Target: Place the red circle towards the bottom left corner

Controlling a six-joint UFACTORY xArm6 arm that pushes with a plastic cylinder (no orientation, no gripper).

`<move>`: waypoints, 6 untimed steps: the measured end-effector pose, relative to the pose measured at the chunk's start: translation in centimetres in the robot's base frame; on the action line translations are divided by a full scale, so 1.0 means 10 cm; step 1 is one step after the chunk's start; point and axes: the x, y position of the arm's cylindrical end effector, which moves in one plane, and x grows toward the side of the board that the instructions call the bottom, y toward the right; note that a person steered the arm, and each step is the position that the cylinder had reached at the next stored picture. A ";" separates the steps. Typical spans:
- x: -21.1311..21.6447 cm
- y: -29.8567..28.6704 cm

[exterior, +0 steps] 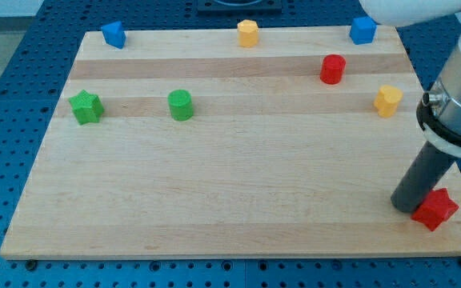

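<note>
Rod ends in my tip [407, 210], low at view's right, touching red star block [434, 210] on its left side. No gripper on this arm. Red circle [332, 69] sits near table [214, 192] top right, well apart from tip, w/ yellow block [387, 101] just right and below it.

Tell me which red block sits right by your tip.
The red star at the view's bottom right, touching my tip. The red circle sits far off, near the view's top.
</note>
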 end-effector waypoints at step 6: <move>-1.40 -0.87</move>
